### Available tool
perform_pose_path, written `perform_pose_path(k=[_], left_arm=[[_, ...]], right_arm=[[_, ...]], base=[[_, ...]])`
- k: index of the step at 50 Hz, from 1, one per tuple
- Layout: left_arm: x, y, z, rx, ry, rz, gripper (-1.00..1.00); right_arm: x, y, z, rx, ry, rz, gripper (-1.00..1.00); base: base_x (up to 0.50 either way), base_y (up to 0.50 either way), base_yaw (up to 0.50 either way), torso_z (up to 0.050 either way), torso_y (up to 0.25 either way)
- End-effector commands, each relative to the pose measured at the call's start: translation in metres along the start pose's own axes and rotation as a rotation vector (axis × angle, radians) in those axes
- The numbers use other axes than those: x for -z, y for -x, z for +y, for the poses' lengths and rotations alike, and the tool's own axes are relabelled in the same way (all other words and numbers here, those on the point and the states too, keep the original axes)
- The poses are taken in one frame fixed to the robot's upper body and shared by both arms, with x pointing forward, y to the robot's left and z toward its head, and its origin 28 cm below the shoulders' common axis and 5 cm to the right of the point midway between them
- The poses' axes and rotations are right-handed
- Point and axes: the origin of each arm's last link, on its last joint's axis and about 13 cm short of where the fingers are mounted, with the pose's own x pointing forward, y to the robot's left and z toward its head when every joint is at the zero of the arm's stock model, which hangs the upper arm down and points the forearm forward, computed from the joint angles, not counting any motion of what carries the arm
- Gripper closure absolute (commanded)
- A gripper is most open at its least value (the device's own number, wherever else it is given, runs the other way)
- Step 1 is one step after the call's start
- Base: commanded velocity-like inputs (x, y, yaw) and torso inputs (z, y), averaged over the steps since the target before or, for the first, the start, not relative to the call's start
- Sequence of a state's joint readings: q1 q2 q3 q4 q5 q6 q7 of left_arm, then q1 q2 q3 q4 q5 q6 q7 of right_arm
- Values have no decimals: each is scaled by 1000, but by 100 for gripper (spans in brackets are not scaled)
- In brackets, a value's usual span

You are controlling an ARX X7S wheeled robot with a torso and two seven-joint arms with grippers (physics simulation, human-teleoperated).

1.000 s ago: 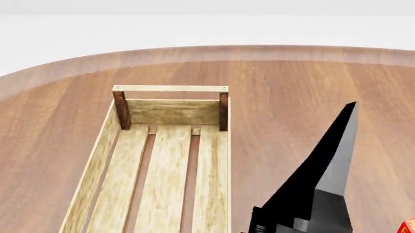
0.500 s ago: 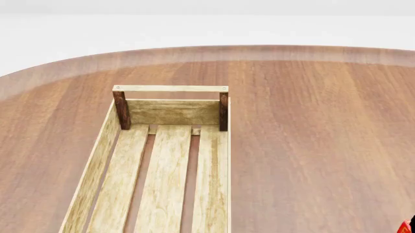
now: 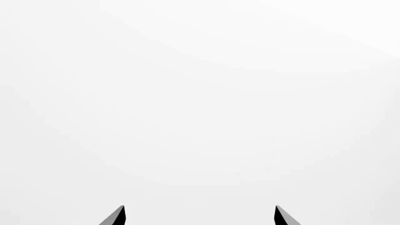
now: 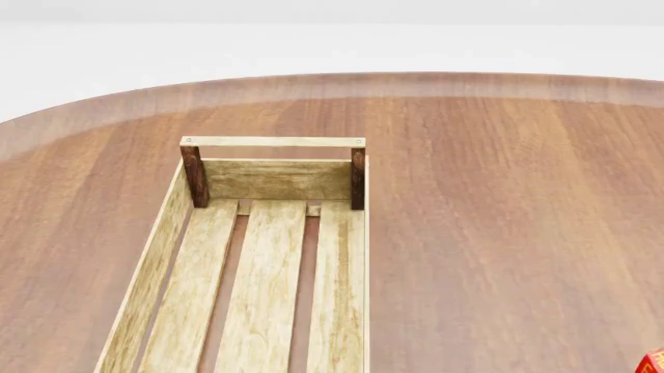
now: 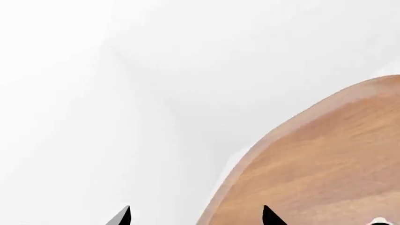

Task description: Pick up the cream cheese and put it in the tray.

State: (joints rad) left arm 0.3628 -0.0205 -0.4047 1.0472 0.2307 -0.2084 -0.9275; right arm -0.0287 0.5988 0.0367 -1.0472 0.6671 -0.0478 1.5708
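The tray (image 4: 166,233), a long crate of pale slatted wood with dark brown corner posts and a rail handle at its far end, lies on the round wooden table in the head view; nothing shows inside the part in view. The cream cheese is out of view in every frame. Neither gripper shows in the head view. My left gripper (image 3: 200,215) is open, its two tips apart against blank white. My right gripper (image 5: 196,216) is open and empty, its tips apart over the table's curved edge (image 5: 250,154).
A red-orange box corner (image 4: 654,362) shows at the head view's bottom right edge. A small dark-and-white thing (image 5: 378,221) sits at the right wrist view's bottom edge. Bare wooden tabletop (image 4: 498,233) spreads right of the tray.
One second ago my right gripper's black finger stood in the head view right of the tray; it has since dropped out of that view. The tray has not moved.
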Motion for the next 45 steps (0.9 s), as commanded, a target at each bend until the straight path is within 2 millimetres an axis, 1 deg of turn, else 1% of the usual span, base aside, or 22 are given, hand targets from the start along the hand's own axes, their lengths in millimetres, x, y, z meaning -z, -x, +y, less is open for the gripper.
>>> perform_pose_path(k=[1, 10, 14, 22, 23, 25, 26, 28, 29, 30, 32, 35, 38, 40, 45], left_arm=[[-2, -1, 2, 0, 20, -19, -100], [-2, -1, 2, -1, 20, -19, -100], [-2, -2, 2, -1, 20, -17, -100], [-2, -1, 2, 0, 18, -15, -100], [-2, -1, 1, 0, 19, -14, -100], [-2, -1, 1, 0, 18, -15, -100], [-2, -1, 0, 1, 18, -14, -100], [-2, -2, 0, 1, 18, -14, -100], [-2, -2, 0, 2, 18, -14, -100], [-2, -2, 0, 2, 18, -14, -100], [-2, -1, 1, 1, 18, -15, -100], [-2, -2, 2, -2, 19, -17, -100], [-2, -2, 1, -1, 19, -17, -100], [-2, -2, 2, -2, 19, -18, -100], [-2, -2, 2, -3, 20, -19, -100]], right_arm=[[-7, -4, -5, 149, -104, 34, -100], [-8, -3, -7, 176, -118, 122, -100], [-8, -1, -7, 137, -101, 159, -100], [-4, -3, -8, 170, -59, 110, -100], [-4, -2, -7, 163, -73, 104, -100], [-7, 1, -4, 84, -117, 104, -100], [-7, 2, -3, 84, -126, 93, -100], [-3, -1, -5, 138, -63, 93, -100], [-4, 0, -2, 116, -89, 134, -100], [-1, -1, -4, 152, -54, 124, -100], [-2, -1, -2, 137, -69, 129, -100], [0, -2, -2, 169, -61, 144, -100], [4, -5, -3, 224, -1, 163, -100], [11, -10, -6, 307, 103, 182, -100], [12, -13, -5, 335, 125, 204, -100]], base=[[0, 0, 0, 0, 0], [0, 0, 0, 0, 0], [0, 0, 0, 0, 0], [0, 0, 0, 0, 0], [0, 0, 0, 0, 0], [0, 0, 0, 0, 0], [0, 0, 0, 0, 0], [0, 0, 0, 0, 0], [0, 0, 0, 0, 0], [0, 0, 0, 0, 0], [0, 0, 0, 0, 0], [0, 0, 0, 0, 0], [0, 0, 0, 0, 0], [0, 0, 0, 0, 0], [0, 0, 0, 0, 0]])
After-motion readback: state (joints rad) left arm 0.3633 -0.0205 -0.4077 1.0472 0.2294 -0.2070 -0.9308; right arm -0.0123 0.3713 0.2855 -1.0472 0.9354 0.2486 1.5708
